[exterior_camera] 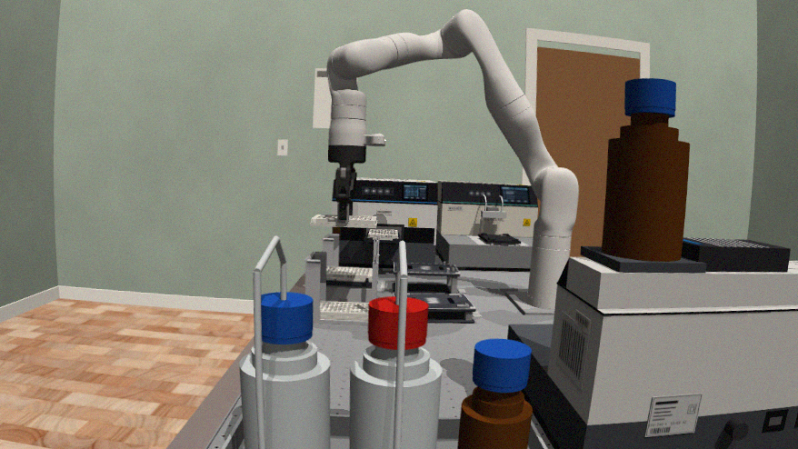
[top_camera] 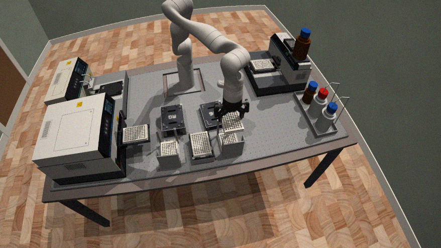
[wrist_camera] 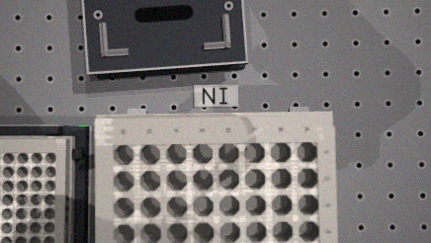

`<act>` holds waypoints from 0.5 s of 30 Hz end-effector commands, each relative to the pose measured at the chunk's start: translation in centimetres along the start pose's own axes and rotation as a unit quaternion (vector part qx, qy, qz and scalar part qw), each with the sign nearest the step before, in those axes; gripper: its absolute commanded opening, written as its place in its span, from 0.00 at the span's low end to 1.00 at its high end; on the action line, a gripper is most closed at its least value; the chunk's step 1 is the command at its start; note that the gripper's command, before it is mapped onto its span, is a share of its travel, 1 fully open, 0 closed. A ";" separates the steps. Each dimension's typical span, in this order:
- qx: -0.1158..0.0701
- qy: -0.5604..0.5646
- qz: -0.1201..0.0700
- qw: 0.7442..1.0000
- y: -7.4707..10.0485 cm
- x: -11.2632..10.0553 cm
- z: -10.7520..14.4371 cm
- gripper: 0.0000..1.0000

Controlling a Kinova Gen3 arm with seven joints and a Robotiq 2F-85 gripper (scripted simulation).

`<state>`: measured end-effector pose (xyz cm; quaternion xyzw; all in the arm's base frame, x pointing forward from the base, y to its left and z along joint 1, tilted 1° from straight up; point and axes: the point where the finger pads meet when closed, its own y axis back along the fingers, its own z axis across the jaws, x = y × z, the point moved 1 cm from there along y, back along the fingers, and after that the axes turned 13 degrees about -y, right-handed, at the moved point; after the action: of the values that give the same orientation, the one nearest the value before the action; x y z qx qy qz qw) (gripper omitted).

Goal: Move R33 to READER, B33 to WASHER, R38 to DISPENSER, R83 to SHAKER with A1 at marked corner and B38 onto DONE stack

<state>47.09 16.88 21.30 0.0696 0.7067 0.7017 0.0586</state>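
Observation:
My gripper [top_camera: 231, 114] [exterior_camera: 341, 216] is shut on a white well plate, plate B33 [top_camera: 233, 121] [exterior_camera: 343, 220] [wrist_camera: 217, 183], gripping its two long sides. It holds the plate level in the air, above the top of the IN rack [top_camera: 231, 148]. Another white plate [top_camera: 228, 138] lies inside that rack. In the wrist view the held plate fills the lower middle, and the IN label [wrist_camera: 215, 95] shows on the deck beyond it. White plates sit on the SHAKER [top_camera: 201, 144] [wrist_camera: 30, 193], the READER tray [top_camera: 134, 133] and the DISPENSER [top_camera: 261, 65]. The WASHER nest [top_camera: 111, 88] looks dark.
The DONE rack [top_camera: 169, 149] holds a plate. Nests RG [top_camera: 172, 117] and N6 [top_camera: 207, 114] [wrist_camera: 163, 35] are empty behind the racks. A tray of bottles [top_camera: 320, 108] stands at the right edge. The arm's base [top_camera: 185, 77] is at the back middle.

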 end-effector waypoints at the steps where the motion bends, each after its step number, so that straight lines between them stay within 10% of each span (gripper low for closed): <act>1: -0.005 0.001 0.000 1.000 0.9 0.0 0.2 0.94; 15: -0.003 -0.001 -0.002 1.000 0.9 -0.1 0.1 0.94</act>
<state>47.17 16.90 22.03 0.0696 0.7063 0.7020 0.0598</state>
